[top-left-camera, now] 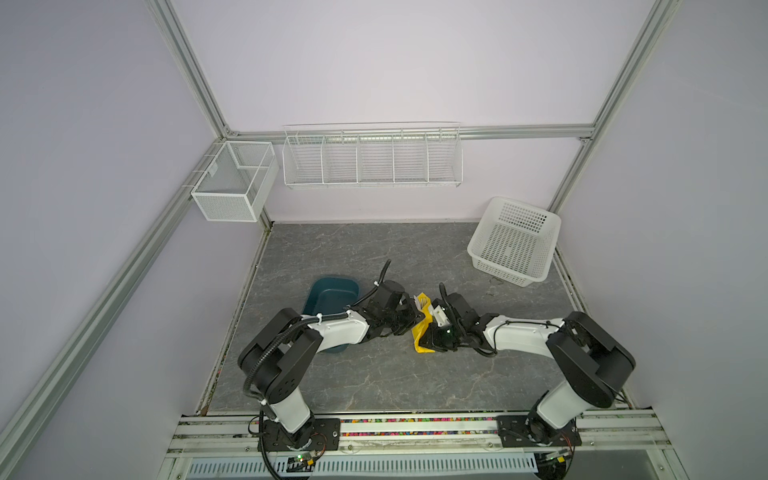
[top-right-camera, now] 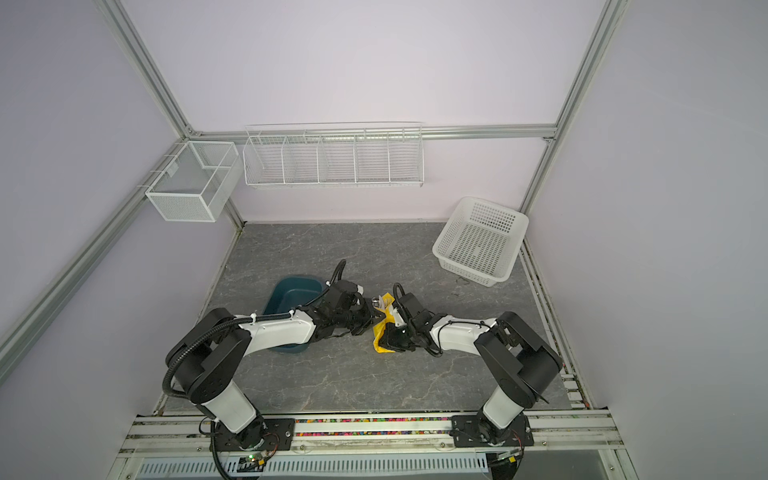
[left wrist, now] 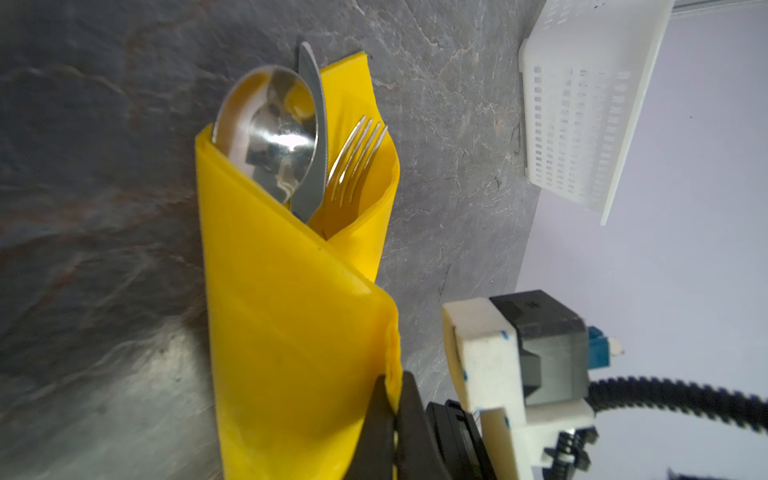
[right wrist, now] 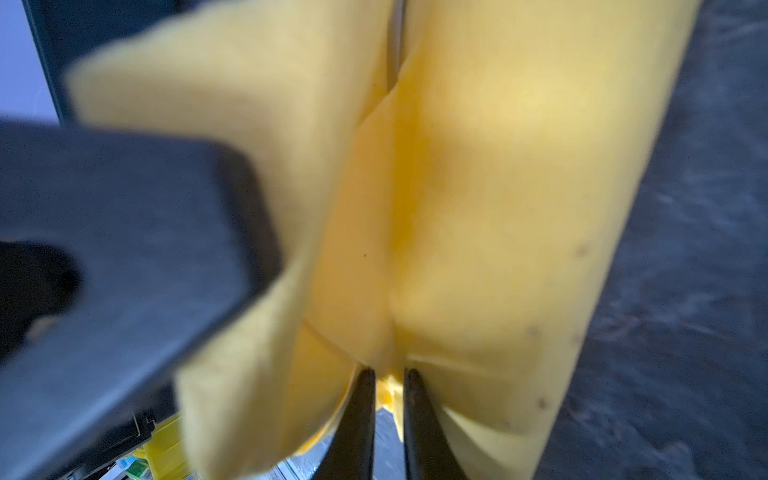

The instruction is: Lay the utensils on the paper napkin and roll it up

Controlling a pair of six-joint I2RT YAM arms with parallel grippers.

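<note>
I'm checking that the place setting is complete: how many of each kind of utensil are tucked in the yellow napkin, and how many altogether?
spoon: 1
knife: 1
fork: 1
Total: 3 utensils, all wrapped in the paper napkin.

The left arm and right arm leaned inward, forearms low, the 2 wrists almost meeting. The left gripper was clamped tight on the edge of the paper napkin; the right gripper pinched a fold of it, jaws a sliver apart.
</note>
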